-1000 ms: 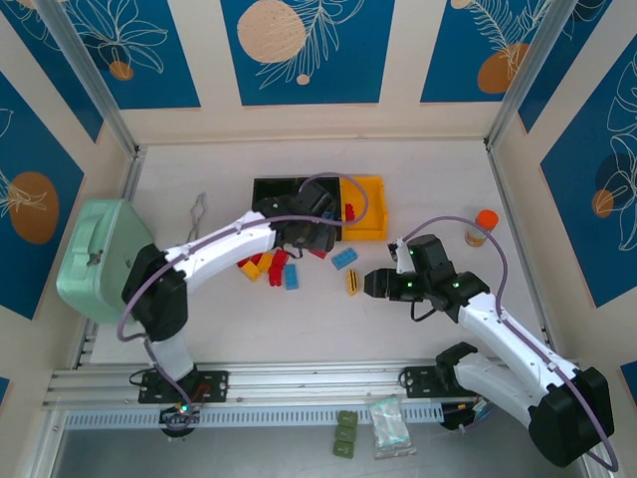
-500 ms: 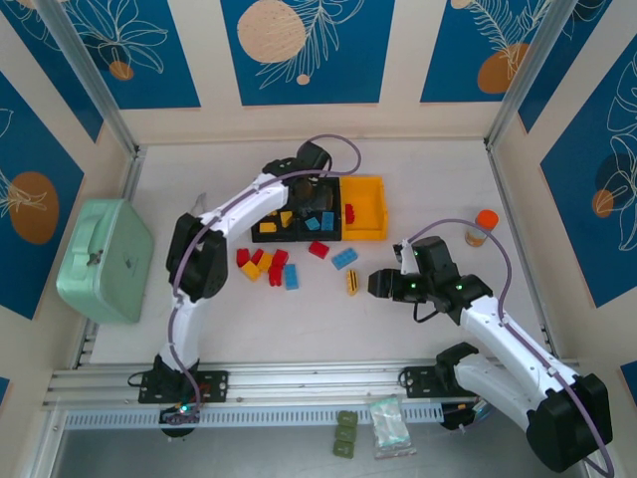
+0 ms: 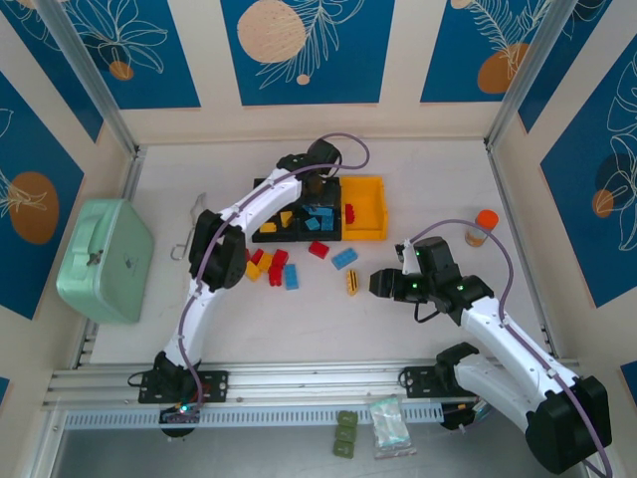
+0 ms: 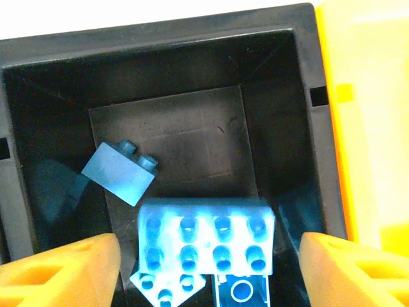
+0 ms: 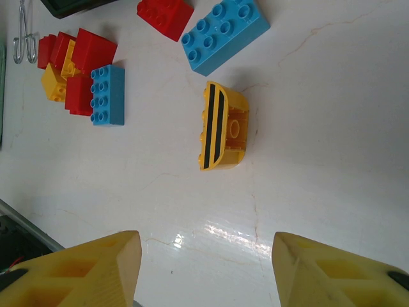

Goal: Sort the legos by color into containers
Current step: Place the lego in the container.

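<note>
Lego bricks of red, yellow and blue plastic (image 3: 270, 267) lie loose on the white table (image 3: 448, 179), on the near side of a row of three joined open plastic bins (image 3: 370, 207), two black and one yellow. Seen from above, my left gripper (image 3: 315, 188) hangs over the middle black bin (image 3: 334, 231).

Left wrist view: my jaws are spread wide and hold nothing; blue bricks (image 4: 208, 236) lie inside that bin.

Right wrist view: my right gripper (image 5: 204, 243) is wide and empty, above a yellow curved brick with black stripes (image 5: 223, 125).
</note>
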Available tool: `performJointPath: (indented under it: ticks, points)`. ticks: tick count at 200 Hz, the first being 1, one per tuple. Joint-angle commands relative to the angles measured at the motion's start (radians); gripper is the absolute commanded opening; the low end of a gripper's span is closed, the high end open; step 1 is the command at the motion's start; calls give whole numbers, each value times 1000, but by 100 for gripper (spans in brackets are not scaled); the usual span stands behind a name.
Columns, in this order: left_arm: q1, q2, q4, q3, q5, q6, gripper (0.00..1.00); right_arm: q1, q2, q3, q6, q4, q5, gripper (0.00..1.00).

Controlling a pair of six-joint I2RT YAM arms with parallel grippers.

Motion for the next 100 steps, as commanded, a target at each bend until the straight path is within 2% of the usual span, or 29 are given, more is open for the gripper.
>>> performJointPath:
  ticks: [1,30,51,100]
  points:
    - [-2,-24,-39,35,12,3,74,-7,-14,-19,2,-10,-11,56]
    - [-14,-87,-30,7,17,10,74,-7,-15,-19,2,-11,-9,57]
    - [-33,-173,6,-77,26,18,74,-9,-13,-16,4,-14,-9,56]
    - [-54,-470,159,-484,51,18,73,-1,-5,0,-1,-20,-17,56]
